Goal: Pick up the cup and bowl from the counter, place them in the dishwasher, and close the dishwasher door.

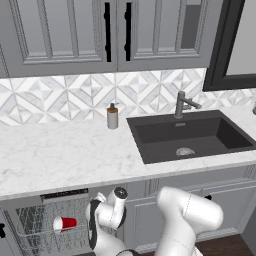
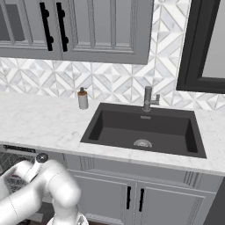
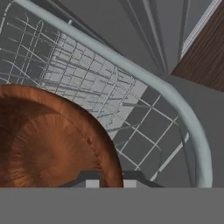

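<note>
The dark brown bowl fills the lower left of the hand view, just above the dishwasher's grey wire rack. My gripper is shut on the bowl's rim, with the fingertips at either side of the edge. In the left base view the red cup lies on its side in the pulled-out rack under the white counter, and my arm's wrist bends down beside it. The dishwasher stands open. Its door lies below the edge of the base views.
A dark sink with a faucet is set into the counter to the right, and a grey soap dispenser stands by the backsplash. Grey cabinets run under the sink. Brown wooden floor shows past the rack's rim.
</note>
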You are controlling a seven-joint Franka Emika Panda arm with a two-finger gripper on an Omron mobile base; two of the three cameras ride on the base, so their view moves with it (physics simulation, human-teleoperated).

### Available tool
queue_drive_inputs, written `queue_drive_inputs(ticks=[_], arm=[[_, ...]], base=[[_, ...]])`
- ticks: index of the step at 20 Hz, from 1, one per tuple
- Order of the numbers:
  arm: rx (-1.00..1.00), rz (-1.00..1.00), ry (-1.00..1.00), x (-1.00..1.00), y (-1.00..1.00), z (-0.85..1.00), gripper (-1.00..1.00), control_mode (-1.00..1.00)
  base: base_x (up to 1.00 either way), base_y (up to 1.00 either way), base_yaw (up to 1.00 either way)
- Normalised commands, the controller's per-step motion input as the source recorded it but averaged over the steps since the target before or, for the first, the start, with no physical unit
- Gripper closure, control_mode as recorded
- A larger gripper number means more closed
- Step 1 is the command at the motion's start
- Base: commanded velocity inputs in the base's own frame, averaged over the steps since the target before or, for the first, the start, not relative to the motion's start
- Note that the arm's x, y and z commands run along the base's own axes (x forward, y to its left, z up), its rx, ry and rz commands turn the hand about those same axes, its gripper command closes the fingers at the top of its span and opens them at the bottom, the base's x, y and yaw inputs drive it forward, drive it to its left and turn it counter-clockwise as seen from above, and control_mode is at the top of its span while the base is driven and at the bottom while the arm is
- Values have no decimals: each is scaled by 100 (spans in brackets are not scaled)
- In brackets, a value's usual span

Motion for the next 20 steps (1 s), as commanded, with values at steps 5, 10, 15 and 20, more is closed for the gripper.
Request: queue_drive_inputs(ticks=[5, 10, 15, 20], arm=[[0, 0, 2, 0, 46, -58, -100, -100], [-1, 0, -13, -9, 37, -20, -100, -100], [-5, 7, -9, -19, 42, 2, -100, -100], [-8, 20, -13, -61, 42, 28, -100, -100]], base=[[0, 0, 0], [0, 0, 0], [0, 0, 0], [0, 0, 0]])
